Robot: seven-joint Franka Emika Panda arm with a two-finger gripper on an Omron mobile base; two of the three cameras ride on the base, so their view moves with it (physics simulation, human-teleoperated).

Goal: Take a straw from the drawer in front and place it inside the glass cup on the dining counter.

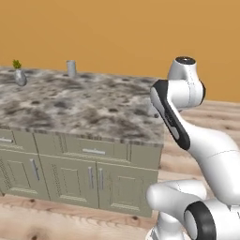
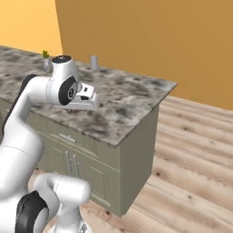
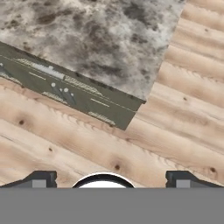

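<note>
Over the floor in front of the corner of the speckled grey, white and brown stone worktop I had the jaws spread wide with nothing between them. Far back on it stood the small translucent grey-white glass tumbler, and the shallow grey-green drawer sat shut.

You have 2 flat orange walls, 1 pale knotted wood-plank floor, 1 block of grey-green cabinet doors with upright silver handles, all evenly lit.
</note>
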